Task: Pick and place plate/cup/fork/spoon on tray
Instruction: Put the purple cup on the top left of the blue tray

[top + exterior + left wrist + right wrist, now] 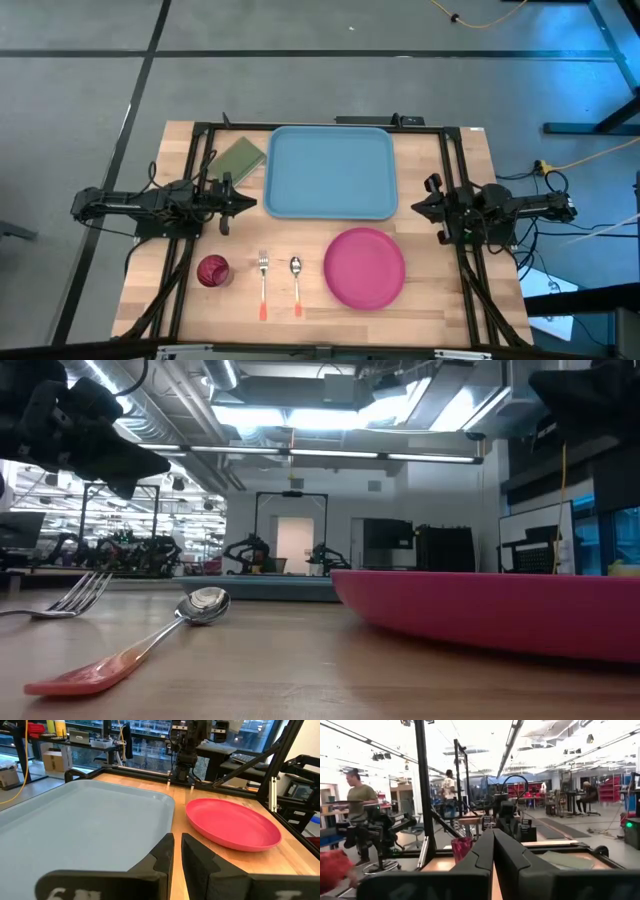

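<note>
Four pieces of tableware lie on the wooden desk (pixel 440 300), none yet on the light blue tray (pixel 331 172), which sits bare at the far middle. Along the near edge, from the left arm's side: the dark red cup (pixel 213 271), the fork (pixel 263 283), the spoon (pixel 296 281), then the wide pink plate (pixel 364 267), just beside the tray's near right corner. An olive-green pad (pixel 238 157) lies beside the tray's left edge.

Both arms wait at the desk's sides. The left tool (pixel 242 205) hovers by the tray's left edge, its fingers (pixel 157 862) nearly together with a narrow gap, holding nothing. The right tool (pixel 420 207) hovers by the tray's right edge, fingers (pixel 482 852) pressed together, also bare.

Likely risks: the fork and spoon lie flat and close together, so a grasp could nudge the neighbour or slip off the thin handles. The plate's low rim offers little to pinch, so it could slide or tip when lifted.
</note>
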You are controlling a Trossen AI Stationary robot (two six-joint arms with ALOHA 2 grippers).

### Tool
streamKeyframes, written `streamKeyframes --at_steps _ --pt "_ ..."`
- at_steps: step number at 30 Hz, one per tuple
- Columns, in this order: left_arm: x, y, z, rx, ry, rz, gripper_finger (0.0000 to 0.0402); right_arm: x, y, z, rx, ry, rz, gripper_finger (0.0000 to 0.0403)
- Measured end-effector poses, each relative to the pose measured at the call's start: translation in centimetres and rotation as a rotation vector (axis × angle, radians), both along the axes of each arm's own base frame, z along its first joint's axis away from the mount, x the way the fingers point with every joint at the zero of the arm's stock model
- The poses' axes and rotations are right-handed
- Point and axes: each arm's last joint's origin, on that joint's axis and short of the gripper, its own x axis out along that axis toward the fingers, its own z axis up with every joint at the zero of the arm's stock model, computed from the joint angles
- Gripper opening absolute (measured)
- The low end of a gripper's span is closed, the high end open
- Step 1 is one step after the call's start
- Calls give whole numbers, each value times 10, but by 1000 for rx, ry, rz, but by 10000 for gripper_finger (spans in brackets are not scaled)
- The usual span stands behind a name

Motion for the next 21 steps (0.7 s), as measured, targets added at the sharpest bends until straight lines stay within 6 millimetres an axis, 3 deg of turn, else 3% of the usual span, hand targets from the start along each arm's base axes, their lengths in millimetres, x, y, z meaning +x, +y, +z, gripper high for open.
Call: streamKeyframes --at_steps 16,21 --pt "0 1 1 28 -7 19 27 0 -3 1 4 -9 -92 14" --pt "-2 2 23 49 -230 86 27 0 -2 0 21 8 -84 14"
